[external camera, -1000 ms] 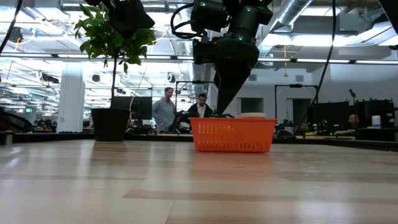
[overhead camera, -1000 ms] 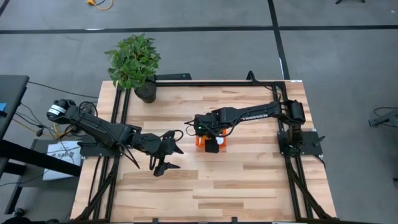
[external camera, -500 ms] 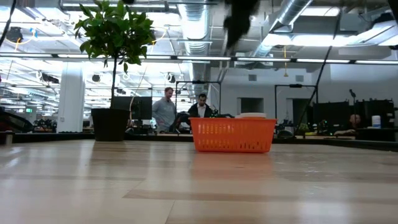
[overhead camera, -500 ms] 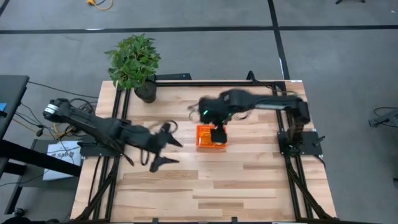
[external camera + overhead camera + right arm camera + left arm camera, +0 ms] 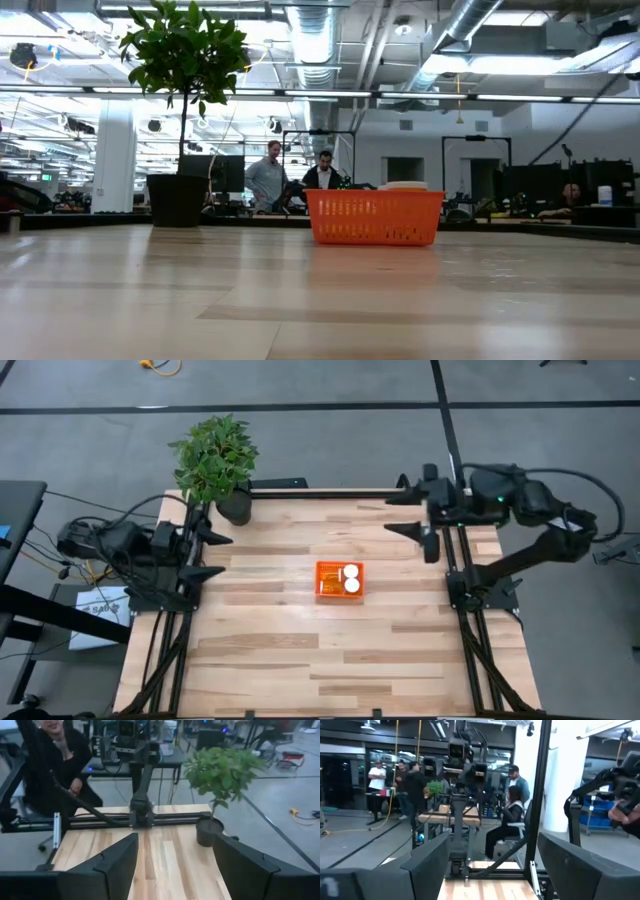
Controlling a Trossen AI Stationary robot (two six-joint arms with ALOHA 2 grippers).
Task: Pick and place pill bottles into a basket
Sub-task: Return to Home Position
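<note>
the left gripper (image 5: 210, 556) is held at the left edge of the table (image 5: 300, 660), fingers spread wide with nothing between them. the right gripper (image 5: 403, 517) is held at the right edge near the far corner, equally wide and equally empty. both are well apart from the basket (image 5: 330, 581), which sits near the middle of the table. two white caps (image 5: 351, 571) are seen inside it, against its right wall; no bottles are seen on the bare wood.

little is judged likely to go wrong for the load itself. the main risk lies with the left arm: the plant (image 5: 215, 455) stands at the far left corner, near that gripper, and its pot or leaves could be clipped if the arm were swung wide while being folded. a jolt to the table could also matter, since the basket looks light and one cap is seen above its rim.

from above, only two caps can be counted – whether other bottles lie beneath them cannot be told. the raised cap is shown by the low view alone, where no arm appears at all and people (image 5: 265, 175) are seen far behind. the basket is missed by both wrist views; the plant and a person (image 5: 55, 765) beyond the left edge are shown by the right one.
</note>
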